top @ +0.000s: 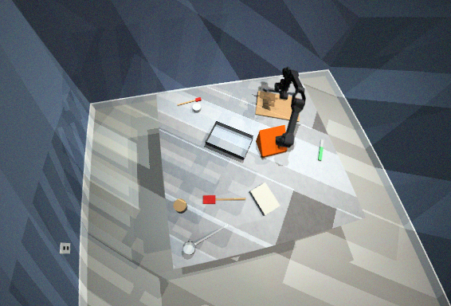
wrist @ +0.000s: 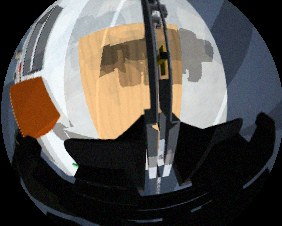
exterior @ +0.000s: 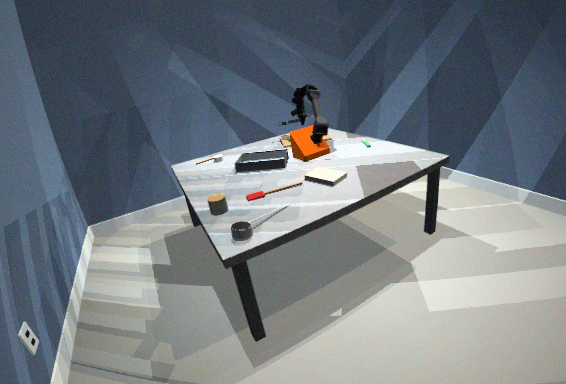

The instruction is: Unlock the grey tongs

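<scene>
My gripper [top: 280, 89] [exterior: 302, 121] [wrist: 150, 117] is shut on the grey tongs [exterior: 290, 122] [wrist: 152, 75] and holds them in the air above the wooden board [top: 275, 113] [exterior: 286, 143] [wrist: 120, 107]. The tongs look nearly level in the exterior view, sticking out to the left of the gripper. In the wrist view their two long arms lie close together, nearly parallel, with a small yellow part between them. Whether the lock is released cannot be told. The black roasting tin [top: 235, 130] [exterior: 261, 164] holds no tongs across it.
An orange wedge block [top: 271, 139] [exterior: 306, 144] [wrist: 34, 107] stands at the arm's base, between tin and board. A green-and-white stick [top: 320, 152] lies to the right. A cream block [top: 264, 198], a red-headed spatula [top: 209, 199], a round-topped jar [top: 180, 205] and a ladle-like pan [top: 189, 248] are farther off.
</scene>
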`<action>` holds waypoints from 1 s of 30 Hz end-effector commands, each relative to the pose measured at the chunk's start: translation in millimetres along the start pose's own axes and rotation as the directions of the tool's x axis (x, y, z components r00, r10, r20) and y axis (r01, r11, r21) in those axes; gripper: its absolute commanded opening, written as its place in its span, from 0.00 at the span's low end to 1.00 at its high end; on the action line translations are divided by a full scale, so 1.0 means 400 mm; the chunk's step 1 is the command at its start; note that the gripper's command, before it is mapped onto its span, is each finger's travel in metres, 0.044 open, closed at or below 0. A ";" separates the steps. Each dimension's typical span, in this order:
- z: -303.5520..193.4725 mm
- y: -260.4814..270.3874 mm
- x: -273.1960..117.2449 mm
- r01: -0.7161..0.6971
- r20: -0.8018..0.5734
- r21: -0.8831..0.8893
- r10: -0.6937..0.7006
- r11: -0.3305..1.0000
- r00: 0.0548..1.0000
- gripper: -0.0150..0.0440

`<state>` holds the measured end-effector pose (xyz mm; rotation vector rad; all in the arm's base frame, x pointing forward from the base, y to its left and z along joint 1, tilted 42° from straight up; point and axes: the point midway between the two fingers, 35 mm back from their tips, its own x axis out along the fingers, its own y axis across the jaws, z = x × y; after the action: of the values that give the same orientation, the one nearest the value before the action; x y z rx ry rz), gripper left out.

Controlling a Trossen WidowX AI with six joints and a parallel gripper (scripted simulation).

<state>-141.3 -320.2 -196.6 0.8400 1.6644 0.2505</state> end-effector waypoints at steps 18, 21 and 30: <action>-0.001 0.002 0.085 0.001 -0.002 -0.005 -0.001 1.000 1.000 0.00; -0.001 0.003 0.097 0.001 -0.002 -0.005 -0.001 1.000 1.000 0.00; -0.001 0.008 0.134 0.000 -0.003 -0.004 0.000 1.000 1.000 0.00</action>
<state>-142.9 -286.7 -232.6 0.8408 1.6653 0.2507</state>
